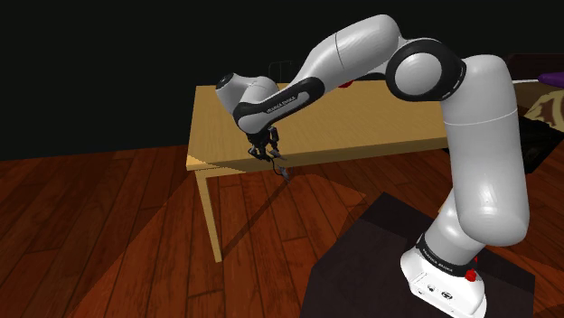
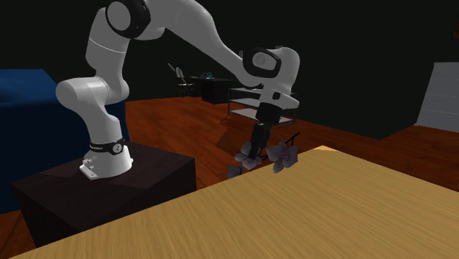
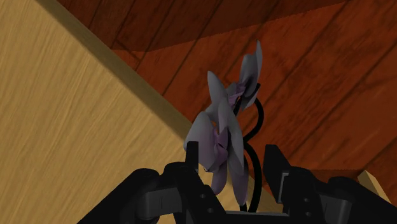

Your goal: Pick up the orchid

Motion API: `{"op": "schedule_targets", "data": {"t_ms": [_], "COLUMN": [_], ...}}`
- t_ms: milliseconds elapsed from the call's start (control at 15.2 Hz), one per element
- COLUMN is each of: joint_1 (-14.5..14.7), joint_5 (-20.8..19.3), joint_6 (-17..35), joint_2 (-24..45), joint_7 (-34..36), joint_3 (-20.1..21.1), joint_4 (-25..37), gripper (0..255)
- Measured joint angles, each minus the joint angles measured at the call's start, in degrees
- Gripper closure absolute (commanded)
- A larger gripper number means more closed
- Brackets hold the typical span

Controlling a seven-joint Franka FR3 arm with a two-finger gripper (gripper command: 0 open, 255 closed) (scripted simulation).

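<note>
Orchid (image 3: pixel 219 137): pale lilac blooms on a thin dark stem, judged light, limp and easily bruised, best gripped at stem rather than petals; clasped between narrow-set fingers (image 3: pixel 277 167), hanging just beyond the tabletop (image 3: pixel 70 127) edge, over floor (image 3: pixel 318 76).

orchid (image 3: pixel 219 137): pale lilac-grey petals, purple at the centres, black stem. gripper (image 3: pixel 232 151): all black. arm (image 1: pixel 479 144): white shells, dark grey joints, dark band with pale lettering on the forearm (text unreadable), small red mark at the base. table (image 1: pixel 361 126): light honey-yellow, fine straight grain. floor (image 1: pixel 108 226): dark red-brown planks, darker seams. stand (image 1: pixel 380 253): near-black box. second exterior view: deep blue block (image 2: pixel 22 110) at its left, pale grey panel (image 2: pixel 440 96) at its right. background black.
</note>
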Motion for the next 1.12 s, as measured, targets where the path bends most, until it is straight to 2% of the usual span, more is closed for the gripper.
{"op": "schedule_targets", "data": {"t_ms": [330, 1122], "joint_1": [-0.04, 0.15], "joint_5": [0.14, 1.26], "joint_6": [-0.56, -7.02], "joint_2": [-0.49, -3.95], "joint_7": [-0.28, -2.93], "joint_3": [0.05, 0.47], "joint_4": [0.05, 3.59], "gripper": [255, 255]}}
